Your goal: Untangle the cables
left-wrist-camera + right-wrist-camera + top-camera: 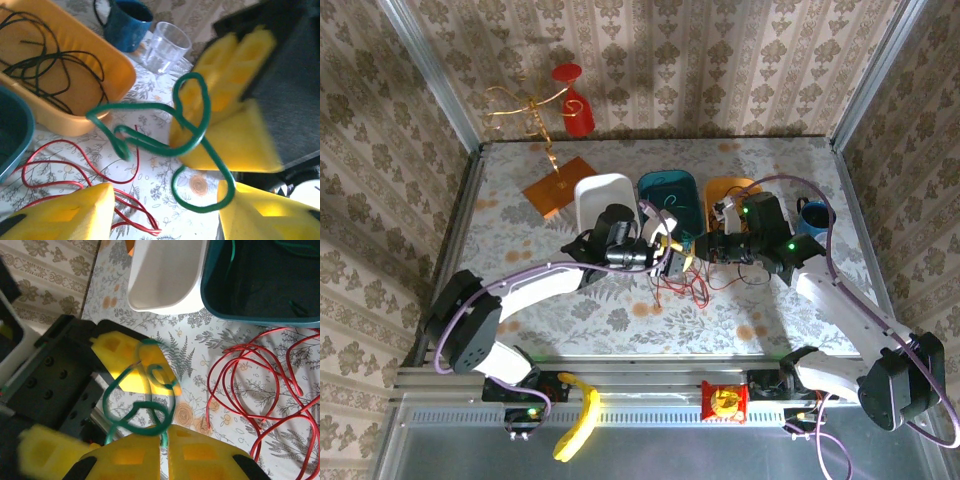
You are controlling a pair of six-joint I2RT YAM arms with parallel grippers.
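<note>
In the right wrist view my right gripper (164, 434) is shut on the green cable (145, 416), which runs into the slit between its yellow fingers and coils in loops just beyond them. My left gripper (167, 212) stands open, facing the right one. One loop of the green cable (200, 150) hangs between its fingers (260, 210) and touches the right-hand one. The red cable (75, 165) lies in loose coils on the table below, seen as the red cable (260, 385) from the other wrist. The black cable (47, 65) is piled in the orange bin (112, 60). From above, both grippers (670, 258) (702, 250) meet mid-table over the red cable (682, 290).
White bin (600, 200), teal bin (670, 188) and orange bin (730, 188) stand in a row behind the grippers. A blue mug (812, 217) and a clear glass (165, 47) sit at the right. A stand with a red glass (575, 105) is at the back left.
</note>
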